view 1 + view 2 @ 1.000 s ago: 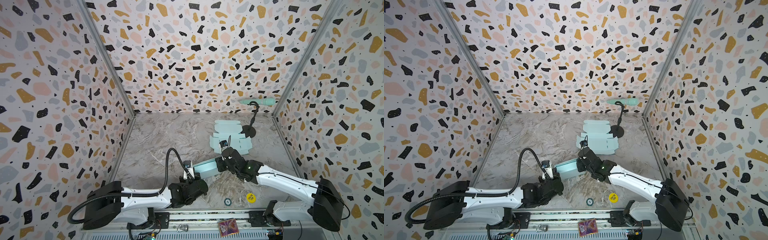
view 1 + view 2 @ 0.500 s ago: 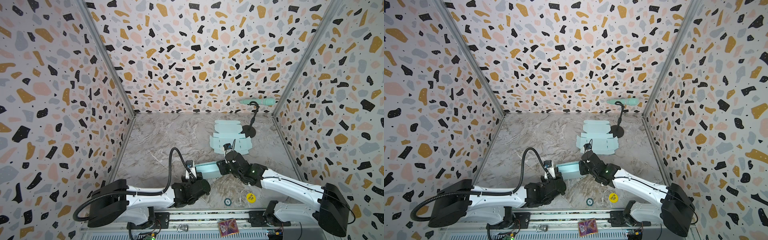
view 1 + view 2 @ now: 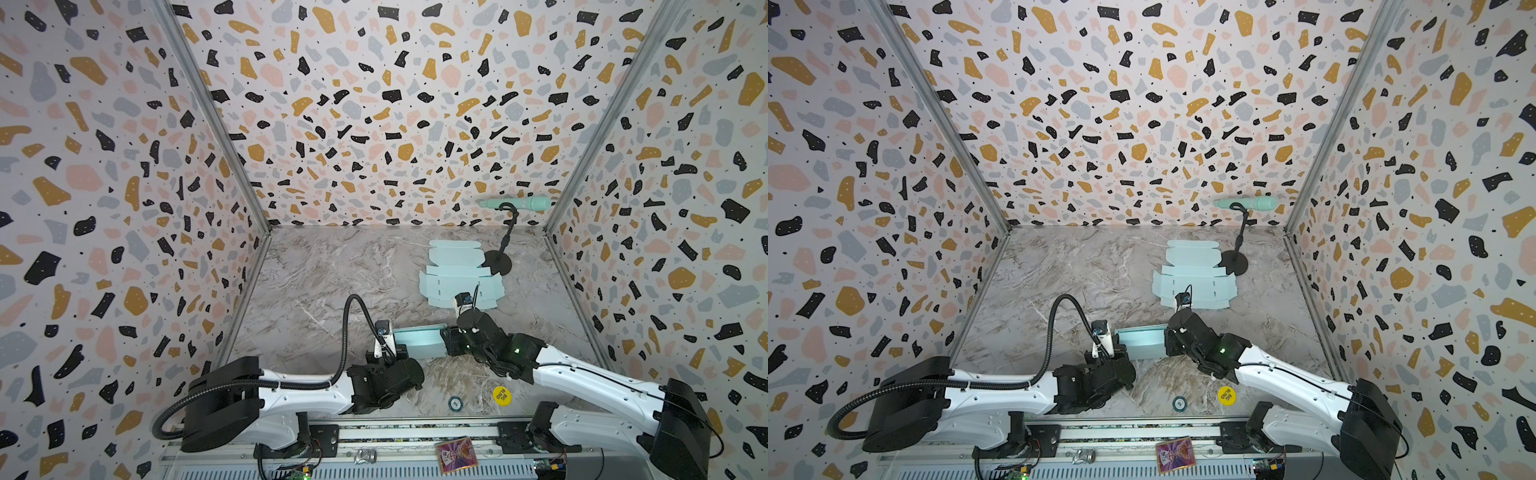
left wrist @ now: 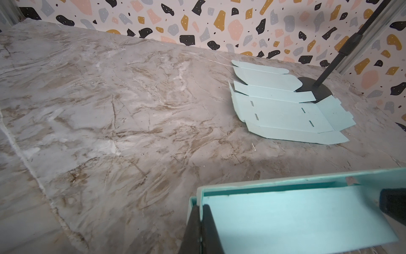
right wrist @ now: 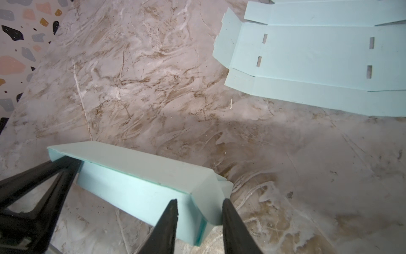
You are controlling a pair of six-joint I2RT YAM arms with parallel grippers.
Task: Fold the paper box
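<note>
While arms (image 3: 299,388) (image 3: 602,374) stretch low, left tool (image 4: 201,207) clamps paper box (image 4: 296,211) wall — right tool (image 5: 198,204) straddles opposite end, grip unclear.

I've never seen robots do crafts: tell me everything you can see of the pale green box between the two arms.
The paper box is a long, shallow, pale mint tray of thin card, partly folded: walls raised, inside open to view, a small flap sticking out at one end. It sits between the two arms, seemingly just off the marble table. The left gripper is shut on one end wall; the right gripper straddles the other end, whether squeezing it is unclear.
</note>
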